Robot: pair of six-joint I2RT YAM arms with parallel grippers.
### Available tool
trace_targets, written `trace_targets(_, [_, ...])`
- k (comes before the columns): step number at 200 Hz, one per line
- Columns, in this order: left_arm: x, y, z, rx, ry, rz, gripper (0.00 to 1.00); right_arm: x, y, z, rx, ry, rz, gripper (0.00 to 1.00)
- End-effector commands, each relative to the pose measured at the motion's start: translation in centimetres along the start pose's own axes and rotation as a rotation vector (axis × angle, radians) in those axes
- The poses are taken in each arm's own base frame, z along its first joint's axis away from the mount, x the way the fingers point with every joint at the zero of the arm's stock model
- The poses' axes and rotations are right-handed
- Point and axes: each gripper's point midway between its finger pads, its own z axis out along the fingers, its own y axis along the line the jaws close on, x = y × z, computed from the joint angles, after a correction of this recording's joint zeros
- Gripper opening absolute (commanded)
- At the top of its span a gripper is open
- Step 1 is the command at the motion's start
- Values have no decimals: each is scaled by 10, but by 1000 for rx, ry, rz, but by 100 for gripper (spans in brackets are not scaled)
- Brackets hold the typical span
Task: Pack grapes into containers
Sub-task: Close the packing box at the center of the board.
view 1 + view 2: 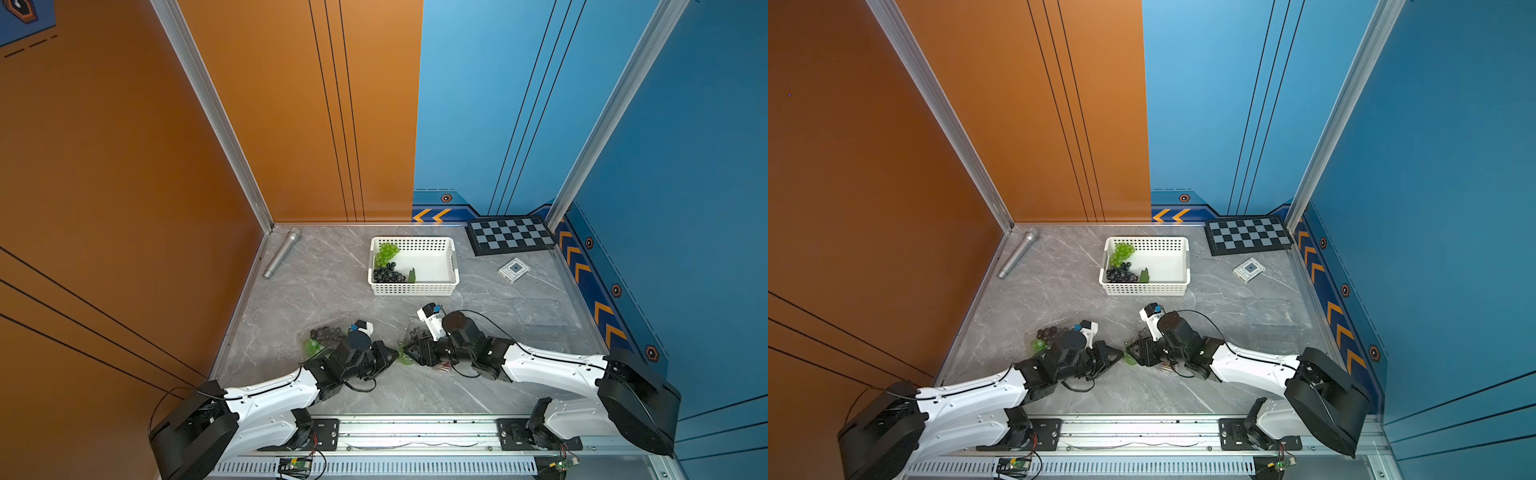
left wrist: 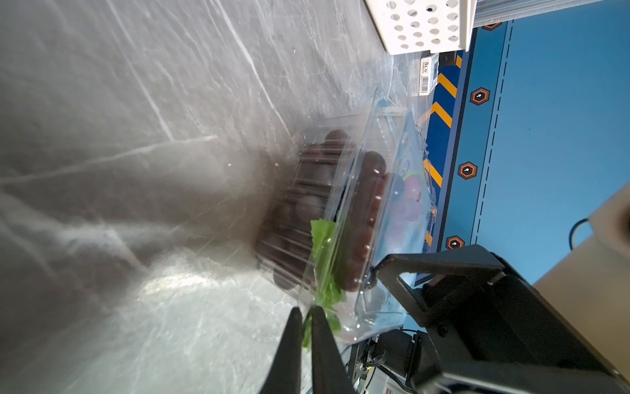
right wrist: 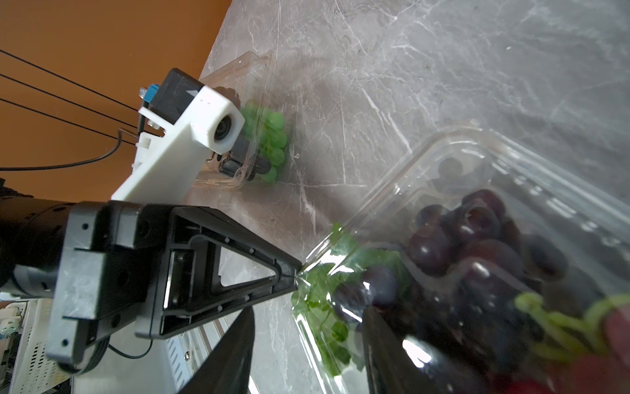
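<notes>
Now pinching a corner lip of the container point(image 3: 443, 153) with the left pincer point(image 2: 306, 315), tips closed on clear plastic and a stray leaf point(image 2: 322, 238). Straddling that same end with the right pincer point(image 3: 308, 308), held partly apart; cannot tell whether clamping or merely around it. Lying on the tabletop point(image 1: 316, 291) directly between both pincers, dark grapes point(image 3: 477, 218) inside, long axis seemingly running back under the right wrist. Mostly on the right arm's side.

On the bench point(image 1: 316, 286), a basket point(image 1: 453, 266) sits at the back with grapes point(image 1: 387, 272) in its left end; 3 containers point(image 1: 322, 325) lie before it, a microphone point(image 1: 282, 252) to its left.
</notes>
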Motion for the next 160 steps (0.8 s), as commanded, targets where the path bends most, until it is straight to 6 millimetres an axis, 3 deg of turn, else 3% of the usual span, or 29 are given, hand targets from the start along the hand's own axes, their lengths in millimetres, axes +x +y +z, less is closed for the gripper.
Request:
trace_targets(1, [5,28,0,-92,-5,4,16,19,-20,0,65,53,30,52])
trace_targets(34, [8,15,3,-64,8,22,27,18,-20,0,62,52,31,52])
trace_targets(116, [0,25,-1,-72,-109,-64,15,18,-20,-2,62,45,33,50])
trace_targets(160, [3,26,0,-77,-120,-71,14,21,-24,-4,69,41,40,50])
